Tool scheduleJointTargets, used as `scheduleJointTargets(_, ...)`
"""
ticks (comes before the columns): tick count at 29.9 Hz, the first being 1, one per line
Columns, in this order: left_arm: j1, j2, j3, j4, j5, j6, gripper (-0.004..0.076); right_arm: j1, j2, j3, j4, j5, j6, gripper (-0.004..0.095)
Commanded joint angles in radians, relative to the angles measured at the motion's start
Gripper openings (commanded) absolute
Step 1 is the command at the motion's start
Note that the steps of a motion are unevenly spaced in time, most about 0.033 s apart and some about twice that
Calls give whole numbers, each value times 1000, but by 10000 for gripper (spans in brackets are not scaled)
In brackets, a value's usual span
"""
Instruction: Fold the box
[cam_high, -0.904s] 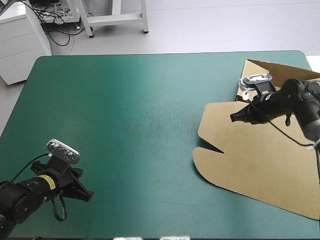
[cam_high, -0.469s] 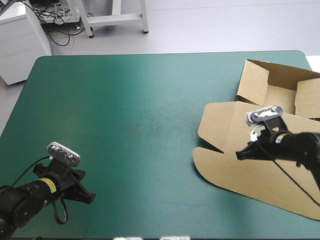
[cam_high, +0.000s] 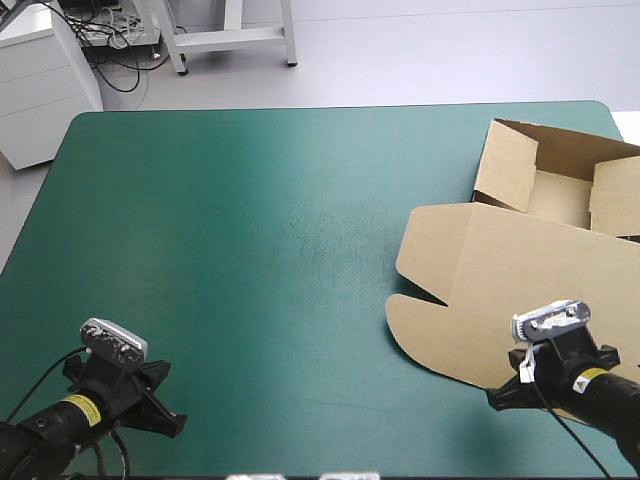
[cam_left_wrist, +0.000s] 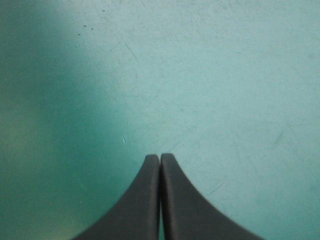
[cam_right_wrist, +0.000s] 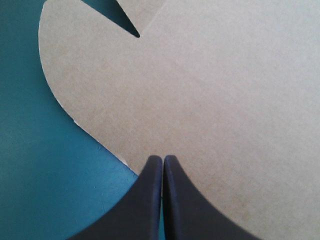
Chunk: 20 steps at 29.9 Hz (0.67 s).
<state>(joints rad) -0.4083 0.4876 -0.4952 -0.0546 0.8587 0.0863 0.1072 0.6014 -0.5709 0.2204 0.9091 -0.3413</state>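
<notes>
The box (cam_high: 520, 290) lies at the right side of the teal-green surface (cam_high: 250, 250). Its tray (cam_high: 560, 185), walls raised, stands at the far right corner, and its lid (cam_high: 480, 300) lies spread flat toward the near edge. The right jaws are pressed together into one point just over the lid's near edge, where the board meets the cover, with the notch (cam_right_wrist: 131, 27) ahead of them. The left jaws are likewise closed, empty, over bare cover at the near left corner, well apart from the box. The board looks light and stiff, likely to bend only along its creases and to slide on the cover if pushed. The lid's free rounded edge beside the notch seems the best place to pinch, though a flat sheet gives little to get under.
</notes>
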Motion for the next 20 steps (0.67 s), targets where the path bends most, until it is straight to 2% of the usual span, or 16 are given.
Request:
scheduleJointTargets(1, -5, -19, -8, -28, -60, -4, -32, 3, -71, 21, 16, -53, -11, -8)
scheduleJointTargets(9, -5, -26, 36, -40, -71, -4, -32, 3, -180, 71, 36, -58, -5, -8)
scheduleJointTargets(20, -5, -26, 36, -51, -69, -6, -32, 3, -186, 71, 46, -56, -5, -23)
